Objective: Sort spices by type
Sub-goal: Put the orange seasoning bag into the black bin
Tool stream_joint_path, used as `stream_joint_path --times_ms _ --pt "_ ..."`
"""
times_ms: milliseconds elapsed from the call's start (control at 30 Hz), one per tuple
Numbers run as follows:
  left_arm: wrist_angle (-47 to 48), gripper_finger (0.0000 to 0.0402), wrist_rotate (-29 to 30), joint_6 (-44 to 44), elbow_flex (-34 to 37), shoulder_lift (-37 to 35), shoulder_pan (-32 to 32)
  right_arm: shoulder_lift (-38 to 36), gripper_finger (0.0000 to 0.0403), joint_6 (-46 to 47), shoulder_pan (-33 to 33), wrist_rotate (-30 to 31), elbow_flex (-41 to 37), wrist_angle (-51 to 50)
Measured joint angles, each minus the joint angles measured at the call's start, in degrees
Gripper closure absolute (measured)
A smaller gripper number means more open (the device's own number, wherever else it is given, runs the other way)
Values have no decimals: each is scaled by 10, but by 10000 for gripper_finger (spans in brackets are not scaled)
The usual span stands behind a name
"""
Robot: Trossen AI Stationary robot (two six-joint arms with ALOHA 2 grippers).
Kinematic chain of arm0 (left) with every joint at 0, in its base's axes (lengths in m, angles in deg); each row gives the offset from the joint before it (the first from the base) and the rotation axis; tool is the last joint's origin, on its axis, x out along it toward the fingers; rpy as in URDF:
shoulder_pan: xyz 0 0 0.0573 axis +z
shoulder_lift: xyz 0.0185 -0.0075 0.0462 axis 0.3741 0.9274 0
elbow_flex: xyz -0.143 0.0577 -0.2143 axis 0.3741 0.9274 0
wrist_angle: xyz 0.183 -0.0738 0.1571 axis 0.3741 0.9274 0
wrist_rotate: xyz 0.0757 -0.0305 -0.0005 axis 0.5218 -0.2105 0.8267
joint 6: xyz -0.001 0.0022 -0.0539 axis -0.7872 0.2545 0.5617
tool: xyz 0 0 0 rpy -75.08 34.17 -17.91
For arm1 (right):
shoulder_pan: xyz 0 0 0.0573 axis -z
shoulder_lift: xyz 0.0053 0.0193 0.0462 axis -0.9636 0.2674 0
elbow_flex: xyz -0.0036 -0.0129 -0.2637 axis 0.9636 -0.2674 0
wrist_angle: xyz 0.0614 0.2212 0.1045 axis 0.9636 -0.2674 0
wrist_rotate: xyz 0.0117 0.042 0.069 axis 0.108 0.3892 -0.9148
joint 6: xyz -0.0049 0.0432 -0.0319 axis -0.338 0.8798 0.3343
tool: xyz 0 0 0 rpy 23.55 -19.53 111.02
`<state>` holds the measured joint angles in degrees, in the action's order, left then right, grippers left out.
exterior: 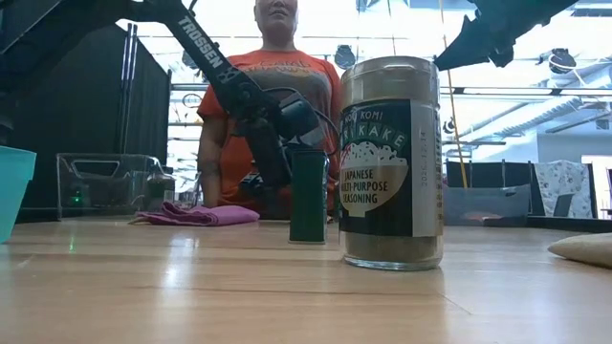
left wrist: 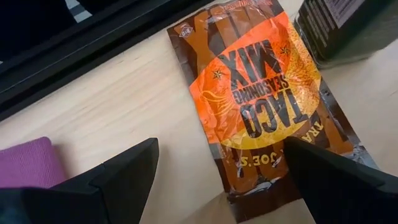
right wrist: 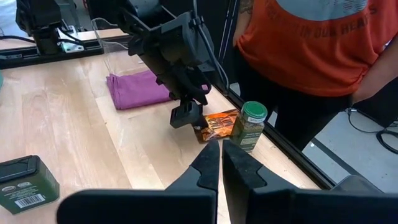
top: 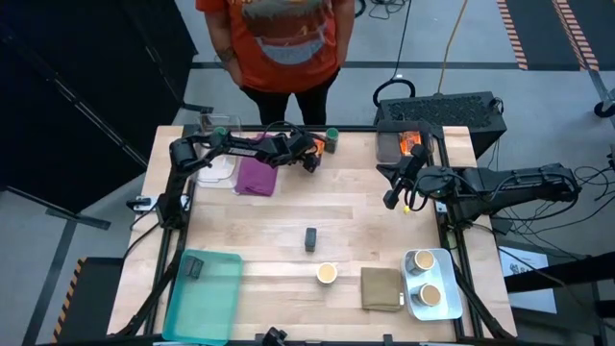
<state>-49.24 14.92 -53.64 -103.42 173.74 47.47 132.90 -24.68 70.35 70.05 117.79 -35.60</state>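
Overhead, the left gripper (top: 311, 160) hovers upper centre with fingers spread wide, holding nothing, over an orange taco seasoning packet (left wrist: 267, 99) beside a green-lidded jar (right wrist: 250, 126). The right gripper (top: 392, 199), closed and empty, waits at centre right.

Pale wood-grain worktop (top: 356, 221). Shiny orange packet (left wrist: 264, 93) with brown borders and dark lettering. Green-lidded jar (right wrist: 250, 126). Purple cloth (top: 257, 176). Dark green rectangular block (top: 310, 238). Tan-topped cups (top: 327, 274). Olive-tan folded cloth (top: 381, 288). Teal tray (top: 204, 293). Black left claw (left wrist: 217, 180). Orange shirt on person (top: 279, 38).
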Motion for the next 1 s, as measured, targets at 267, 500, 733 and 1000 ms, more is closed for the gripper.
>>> stream_joint_path --times_ms 267,500,733,1000 --pt "30 49 -24 4 -1 -2 -15 0 403 0 0 0 0 0" --pt "70 49 -47 23 -1 -5 -28 0 403 0 0 0 0 -1" --pt "177 49 -34 48 -3 -8 -40 0 403 0 0 -1 0 -2" --pt "200 49 -21 28 2 -40 -65 0 403 0 0 -3 0 -1"
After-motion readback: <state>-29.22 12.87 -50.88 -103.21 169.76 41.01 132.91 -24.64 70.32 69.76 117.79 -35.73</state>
